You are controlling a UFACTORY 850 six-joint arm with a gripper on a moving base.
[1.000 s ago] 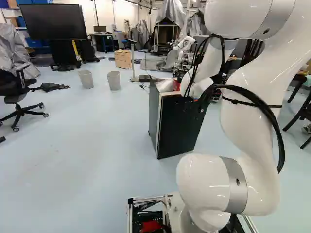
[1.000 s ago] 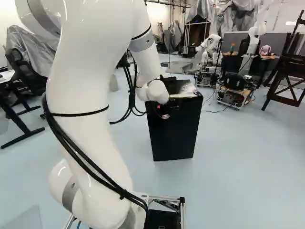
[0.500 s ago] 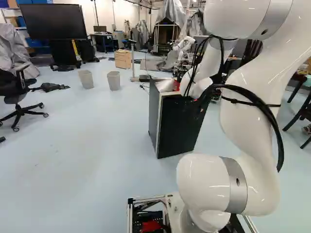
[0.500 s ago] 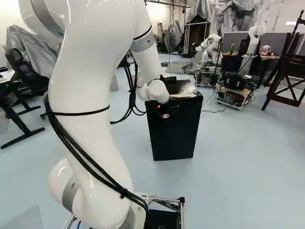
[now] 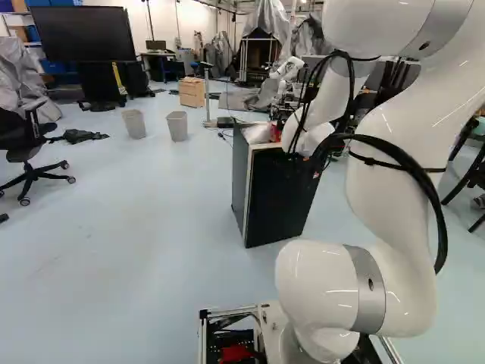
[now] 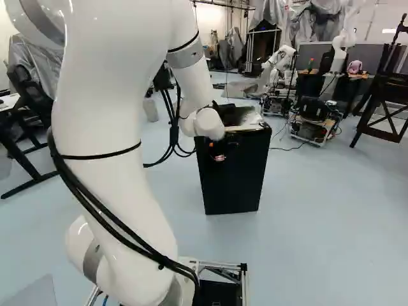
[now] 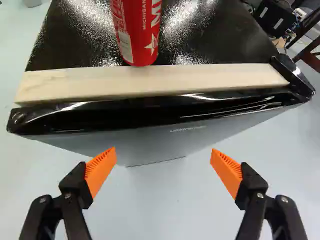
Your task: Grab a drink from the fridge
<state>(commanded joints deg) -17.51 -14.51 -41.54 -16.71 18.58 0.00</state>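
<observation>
The black fridge (image 6: 233, 182) stands ahead of the base, its door apparently shut. By its upper front, my gripper (image 6: 218, 157) shows as a small patch of orange in the right base view. The wrist view has the gripper (image 7: 163, 170) open, nothing between its orange pads, with the fridge's top front edge ahead of it. A red can (image 7: 137, 32) stands on the fridge top (image 7: 200, 42), just behind a pale wooden strip (image 7: 150, 82). The fridge's inside is hidden.
Two grey bins (image 5: 177, 126) stand on the floor beyond the fridge, in the left base view. An office chair (image 5: 26, 148) is at that view's left. Another robot (image 6: 313, 115) and a dark wooden frame (image 6: 386, 92) are at the right base view's right.
The arm has shifted slightly, its upper links leftward in the right base view. The gripper's orange part shows at about the same height by the fridge front. The base and fridge have not moved.
</observation>
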